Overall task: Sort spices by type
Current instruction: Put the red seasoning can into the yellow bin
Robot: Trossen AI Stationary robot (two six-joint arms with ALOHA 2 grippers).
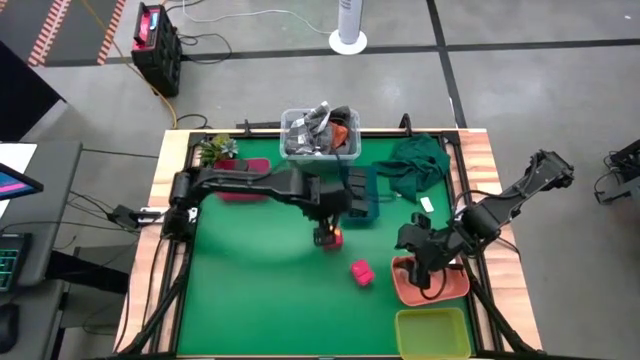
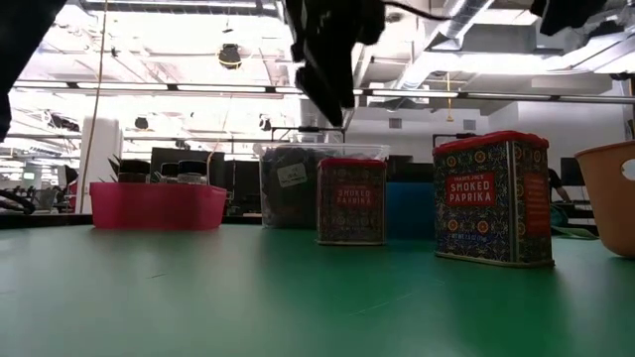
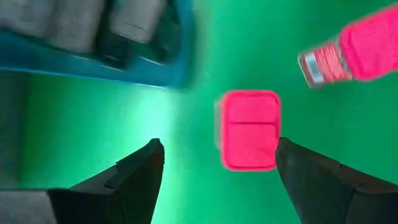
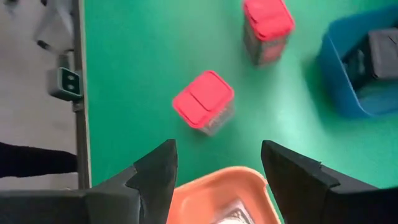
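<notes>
the sorting looked partway done: two smoked paprika tins were still loose on the green worktop (image 1: pixel 250 300) while other containers already sat in trays

nearest the low camera, the first paprika tin (image 2: pixel 491 200) stood upright near the orange tray (image 1: pixel 432 283); it was a rectangular printed metal box with a flat pink-red hinged lid, hard-edged and glossy. the right gripper (image 4: pixel 217 180) hung over that tray's rim, its jaws spread wide and empty; something pale lay in the tray, too little in view to name. the yellow-green tray (image 1: pixel 432 333) beside it seemed bare

farther in, the second paprika tin (image 3: pixel 249 129) stood just under the left gripper (image 3: pixel 217 174), whose jaws stood apart on either side without touching it, so it judged as let go or not yet taken

beyond, the blue tray (image 1: pixel 362 190) held dark grey boxes, the pink tray (image 2: pixel 157 205) sat off to the side, and the clear bin (image 1: pixel 320 135) of clutter stood at the back
</notes>
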